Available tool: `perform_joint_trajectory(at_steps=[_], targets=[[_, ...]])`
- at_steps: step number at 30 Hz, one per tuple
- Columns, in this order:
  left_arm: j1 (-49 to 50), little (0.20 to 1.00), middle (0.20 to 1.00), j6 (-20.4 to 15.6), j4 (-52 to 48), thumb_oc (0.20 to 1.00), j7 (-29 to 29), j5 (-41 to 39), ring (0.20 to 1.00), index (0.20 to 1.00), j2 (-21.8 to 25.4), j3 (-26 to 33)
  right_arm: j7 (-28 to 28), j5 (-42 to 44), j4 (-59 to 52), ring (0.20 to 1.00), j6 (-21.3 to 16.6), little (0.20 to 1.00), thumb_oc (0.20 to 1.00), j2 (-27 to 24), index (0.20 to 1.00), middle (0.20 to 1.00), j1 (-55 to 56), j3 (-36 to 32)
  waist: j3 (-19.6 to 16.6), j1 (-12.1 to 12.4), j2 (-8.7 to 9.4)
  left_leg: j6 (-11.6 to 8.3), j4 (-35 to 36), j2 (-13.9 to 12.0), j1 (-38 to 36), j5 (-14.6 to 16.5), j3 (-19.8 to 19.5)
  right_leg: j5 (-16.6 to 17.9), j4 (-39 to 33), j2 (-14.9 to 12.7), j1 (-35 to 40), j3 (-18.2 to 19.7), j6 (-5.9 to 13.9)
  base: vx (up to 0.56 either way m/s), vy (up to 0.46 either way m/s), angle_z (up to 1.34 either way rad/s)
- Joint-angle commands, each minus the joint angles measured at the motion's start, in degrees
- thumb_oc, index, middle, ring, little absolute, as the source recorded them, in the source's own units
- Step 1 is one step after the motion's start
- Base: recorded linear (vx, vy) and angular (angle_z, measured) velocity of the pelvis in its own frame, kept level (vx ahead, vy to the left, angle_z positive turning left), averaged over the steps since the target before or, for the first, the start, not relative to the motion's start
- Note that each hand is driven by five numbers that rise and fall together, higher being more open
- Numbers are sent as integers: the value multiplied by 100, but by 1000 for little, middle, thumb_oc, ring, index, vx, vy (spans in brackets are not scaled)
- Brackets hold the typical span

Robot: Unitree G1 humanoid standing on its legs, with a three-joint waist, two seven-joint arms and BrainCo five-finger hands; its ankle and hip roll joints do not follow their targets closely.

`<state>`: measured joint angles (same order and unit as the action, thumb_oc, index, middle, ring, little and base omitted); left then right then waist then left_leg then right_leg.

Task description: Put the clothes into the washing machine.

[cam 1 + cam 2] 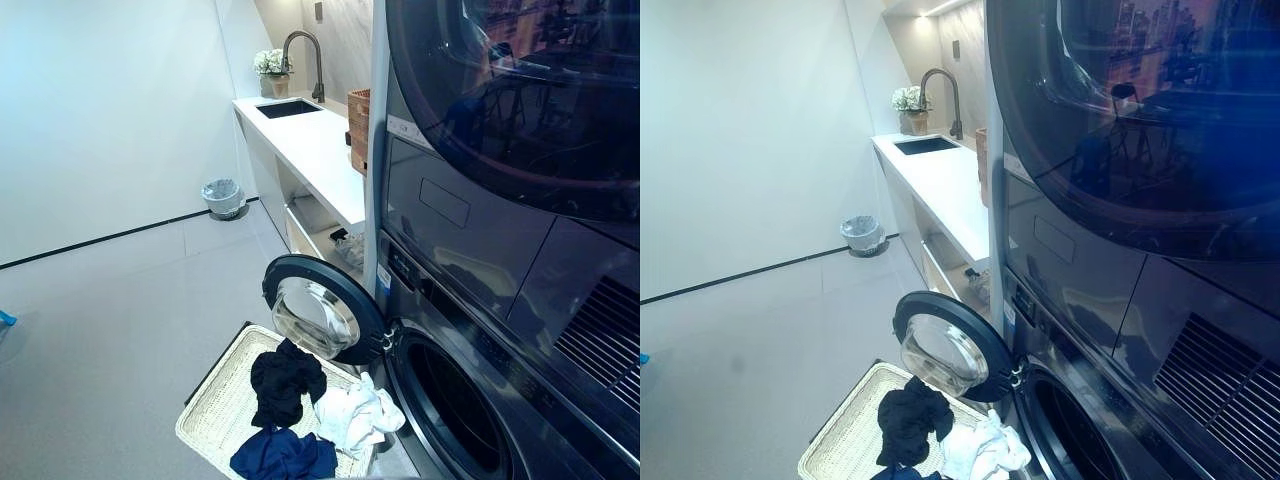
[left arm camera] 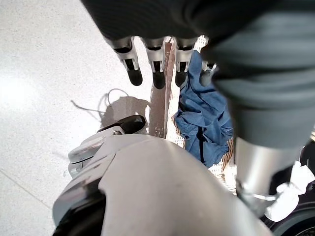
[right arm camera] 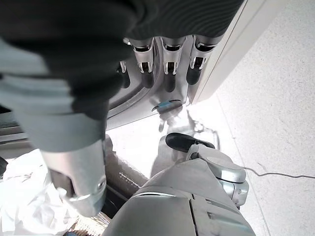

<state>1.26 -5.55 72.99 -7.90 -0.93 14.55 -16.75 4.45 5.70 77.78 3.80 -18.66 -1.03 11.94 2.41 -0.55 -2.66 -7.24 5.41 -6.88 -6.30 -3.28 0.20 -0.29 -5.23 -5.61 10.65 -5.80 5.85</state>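
clothes: black point(image 1: 287, 380), white point(image 1: 355, 413), navy point(image 1: 285, 455) in the basket point(image 1: 215, 400), lower centre | left robot hand point(image 2: 155, 69) and right robot hand point(image 3: 165, 66) loose, holding nothing | risk: we may snag the open door point(image 1: 318, 308) (probably) or drop a trailing sleeve short of the drum point(image 1: 460, 415)

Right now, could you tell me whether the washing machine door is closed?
No, the round door is swung wide open over the white basket, leaving the drum opening exposed.
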Motion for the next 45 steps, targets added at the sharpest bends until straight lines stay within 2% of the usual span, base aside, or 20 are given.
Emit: perform_joint_trajectory(at_steps=[1,6,30,34,38,41,42,44,45], targets=[[-527,1000,1000,-26,263,1000,-58,-52,1000,1000,81,46,9,-11,295,1000,53,1000,1000,158,1000,1000,-577,7,288,157,256,224,-41,198,-303,412,383,189,104,-254,-250,63,203,0,0,0],[-540,1000,1000,-32,227,1000,-88,-311,1000,1000,129,120,78,-62,315,1000,60,1000,1000,108,1000,1000,-599,-21,295,171,257,228,-41,186,-320,417,395,181,111,-254,-236,47,204,0,0,0],[-477,1000,1000,-134,234,1000,7,-383,1000,1000,63,161,-15,-27,315,1000,24,1000,1000,149,1000,1000,-548,-37,313,178,255,242,-41,211,-303,410,360,173,128,-253,-247,41,182,0,0,0],[-464,1000,1000,-245,209,1000,46,-593,1000,1000,82,260,-29,23,298,1000,-4,1000,1000,100,1000,1000,-524,-109,355,185,257,239,-41,213,-286,397,348,183,123,-243,-255,40,180,37,-2,0],[-429,1000,1000,-503,125,1000,333,-817,1000,1000,133,402,-64,127,237,1000,-8,1000,1000,28,1000,1000,-518,-198,447,207,260,227,-41,196,-231,367,332,224,111,-246,-308,35,190,19,-3,0],[-513,1000,1000,-963,-57,1000,853,-1281,1000,1000,238,561,-83,284,157,1000,-2,1000,1000,-98,1000,1000,-577,-265,601,230,240,211,-41,168,-64,294,311,263,124,-250,-477,34,190,0,0,0],[-537,1000,1000,-995,-84,1000,911,-1318,1000,1000,246,575,-92,316,147,1000,-2,1000,1000,-112,1000,1000,-590,-267,621,233,237,211,-41,166,-34,284,305,267,127,-249,-507,34,187,-50,2,-1],[-789,1000,1000,-1501,-384,1000,1535,-1626,1000,1000,306,631,-193,544,88,1000,-50,1000,1000,-190,1000,1000,-744,-253,876,261,201,215,-41,184,220,207,235,324,141,-245,-763,51,166,-164,2,0],[-845,1000,1000,-1585,-460,1000,1650,-1642,1000,1000,322,658,-214,591,78,1000,-64,1000,1000,-203,1000,1000,-783,-249,932,270,194,217,-41,188,272,195,221,338,141,-245,-818,51,161,-229,-8,7]])
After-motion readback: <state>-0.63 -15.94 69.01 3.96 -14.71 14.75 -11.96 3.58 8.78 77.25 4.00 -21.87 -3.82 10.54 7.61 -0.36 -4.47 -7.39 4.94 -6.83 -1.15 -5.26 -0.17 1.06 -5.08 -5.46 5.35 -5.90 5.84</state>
